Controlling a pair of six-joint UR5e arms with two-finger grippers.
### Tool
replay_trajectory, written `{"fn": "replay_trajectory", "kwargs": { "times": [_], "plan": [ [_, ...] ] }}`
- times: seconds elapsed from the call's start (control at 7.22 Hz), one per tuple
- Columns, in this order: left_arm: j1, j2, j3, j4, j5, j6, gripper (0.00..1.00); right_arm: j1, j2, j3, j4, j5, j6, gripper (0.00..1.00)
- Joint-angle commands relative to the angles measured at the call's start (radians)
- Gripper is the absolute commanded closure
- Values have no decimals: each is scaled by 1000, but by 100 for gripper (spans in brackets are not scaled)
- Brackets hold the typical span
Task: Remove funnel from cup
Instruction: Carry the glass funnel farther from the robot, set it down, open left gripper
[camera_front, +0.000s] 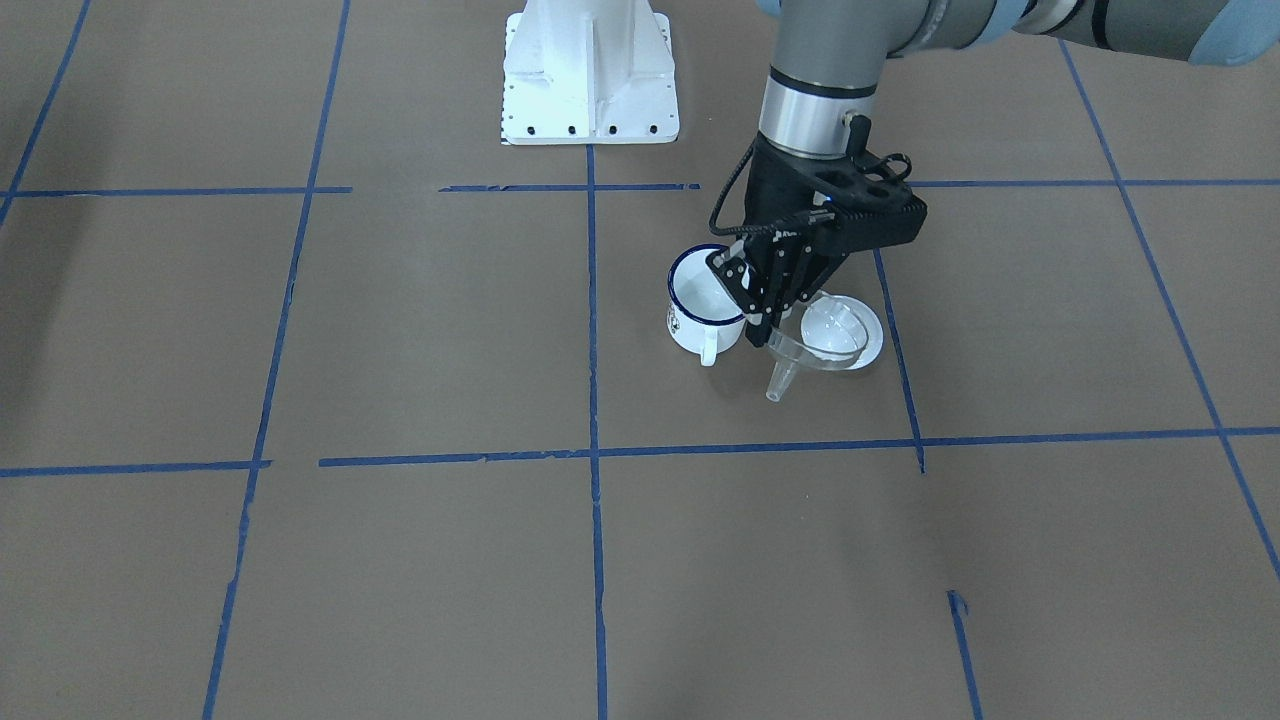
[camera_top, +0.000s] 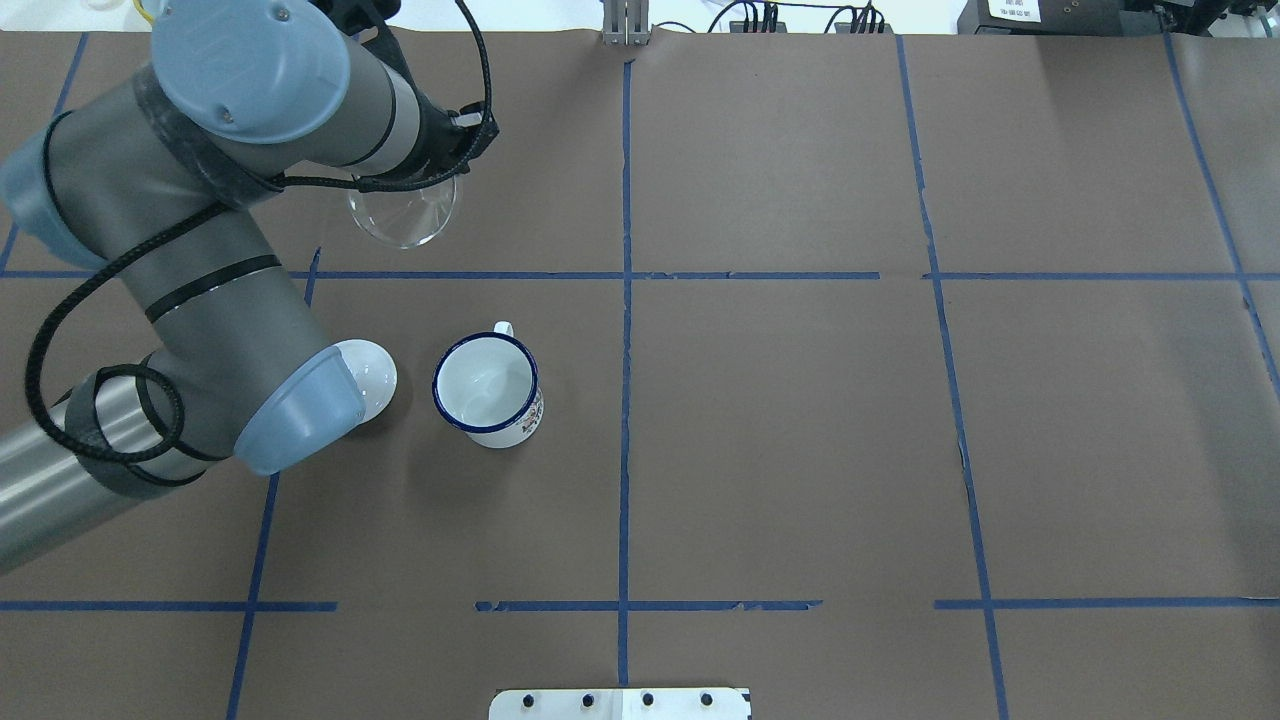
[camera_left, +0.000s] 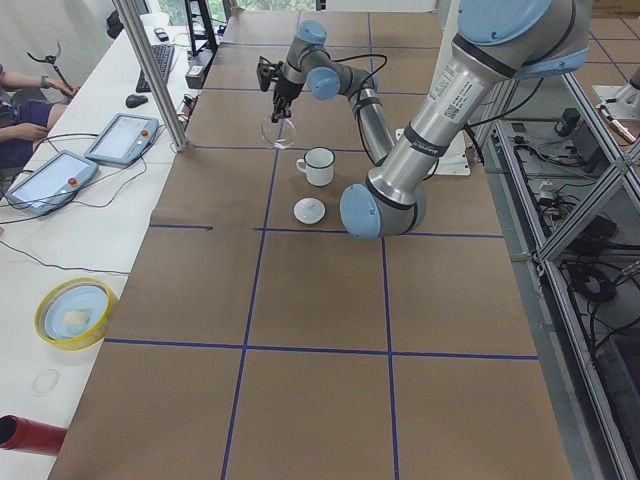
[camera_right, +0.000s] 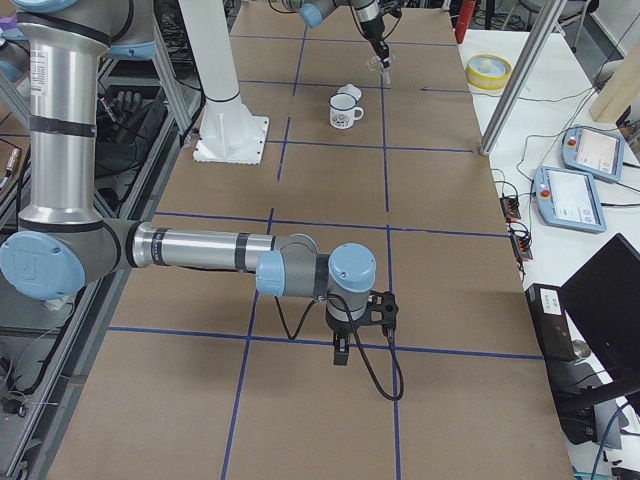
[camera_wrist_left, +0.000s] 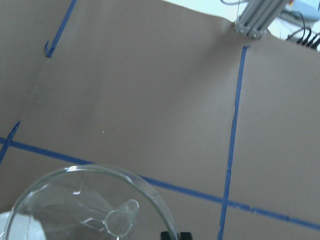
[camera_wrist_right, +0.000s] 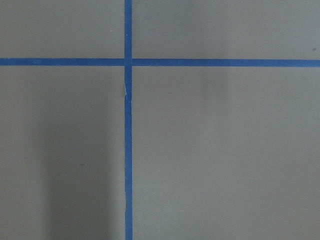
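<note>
Left tool (camera_front: 766, 334) held the clear funnel (camera_top: 404, 213) clamped by its rim, spout free of the enamel mug (camera_top: 487, 389) below and beside it; a slow, level set-down on the table (camera_front: 400, 350) looked wisest.

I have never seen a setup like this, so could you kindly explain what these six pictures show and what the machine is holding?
It is a robot with two jointed arms at a table marked with blue tape. Four fixed cameras watch: one from across the table, one from over the robot's shoulders, one from each end; two more ride on the wrists. On the table stand a white cup, empty, and beside it a white lid. The left gripper pinches the rim of a clear funnel, held in the air away from the cup; its wrist camera sees it close up. The right gripper hangs over the table far off; it is open.
</note>
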Motion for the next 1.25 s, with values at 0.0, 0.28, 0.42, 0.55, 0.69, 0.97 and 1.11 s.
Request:
{"fn": "replay_trajectory", "kwargs": {
  "times": [0.0,0.28,0.42,0.55,0.69,0.97,1.11],
  "plan": [
    [-34,49,147,-277,77,-202,100,0,0,0,0,0,0,0],
    [-22,91,295,-506,227,-355,100,0,0,0,0,0,0,0],
    [19,92,336,-527,307,-405,100,0,0,0,0,0,0,0],
    [33,89,354,-531,364,-449,100,0,0,0,0,0,0,0],
    [39,80,388,-530,392,-524,100,0,0,0,0,0,0,0],
    [82,68,446,-531,499,-583,100,0,0,0,0,0,0,0],
    [97,68,459,-531,506,-597,100,0,0,0,0,0,0,0]
  ]
}}
